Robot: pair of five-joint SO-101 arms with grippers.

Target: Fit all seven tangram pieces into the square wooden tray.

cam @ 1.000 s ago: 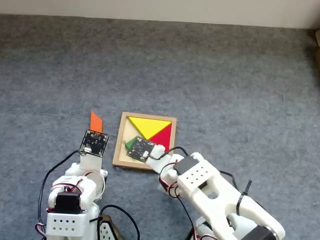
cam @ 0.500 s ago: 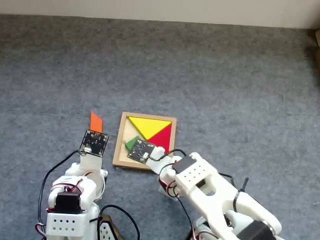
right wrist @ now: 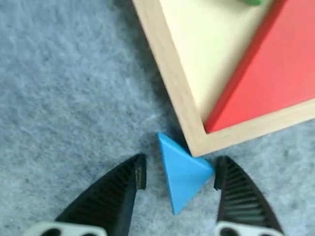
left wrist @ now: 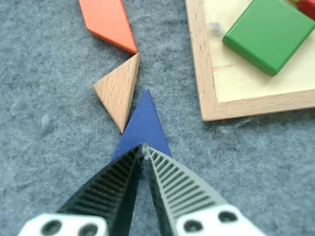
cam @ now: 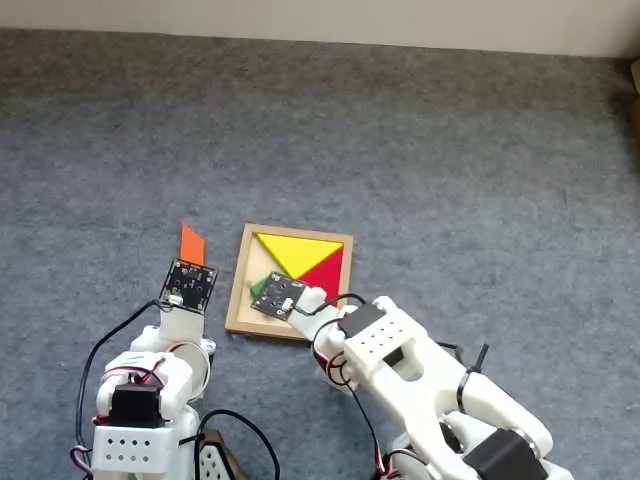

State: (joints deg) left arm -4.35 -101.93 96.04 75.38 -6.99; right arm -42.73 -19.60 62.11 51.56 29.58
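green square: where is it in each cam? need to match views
High view: green square peeks out in the near-left part of the wooden tray, on the arms' side of the yellow triangle.
Left wrist view: it lies on the tray floor, across the rim from the wooden triangle.
Right wrist view: a green sliver at the frame edge, beside the red triangle.
Shared landmark: the tray rim.

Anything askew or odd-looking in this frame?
The green square lies askew in the wooden tray: its edges are turned at an angle to the frame instead of sitting flush against a side or corner. Nothing looks damaged or spilled.
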